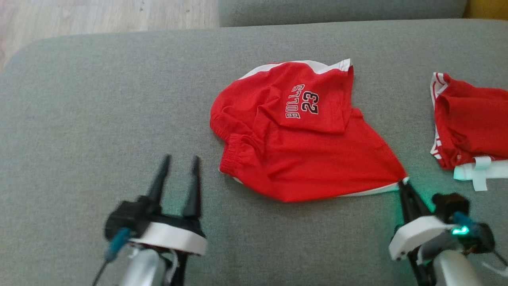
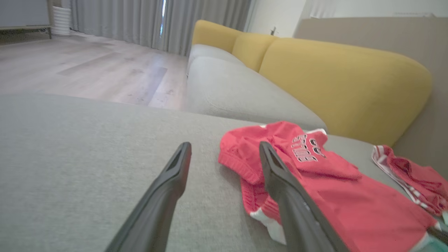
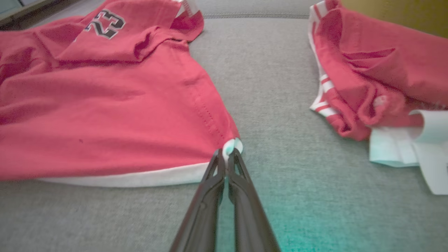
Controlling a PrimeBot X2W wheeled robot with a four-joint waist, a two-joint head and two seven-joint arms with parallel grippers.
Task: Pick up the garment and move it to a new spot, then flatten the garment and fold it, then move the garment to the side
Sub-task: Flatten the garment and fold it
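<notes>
In the head view the red shorts (image 1: 309,159) lie crumpled mid-way across the grey cushion (image 1: 99,99), with the waistband (image 1: 234,153) toward the left and the printed leg flopped over the top. The right end effector (image 1: 401,184) sits at their lower right corner, fingers pressed together on the tip of the hem. The left end effector (image 1: 181,159) hovers spread just left of the waistband, apart from the cloth. A second red garment (image 1: 468,119) lies well off to the right. In the left wrist view the spread fingers (image 2: 280,182) frame the gathered waistband edge, with nothing held between them. In the right wrist view the fingers pinch the white corner (image 3: 233,145) of the hem, taking only a small bite of thin fabric. The shorts look light, soft and limp. Lifted by one corner they would likely sag and drag, and so small a pinch could slip. A second hold at the elastic waistband, which is thicker and easier to grip, would probably let them lift and spread evenly.
</notes>
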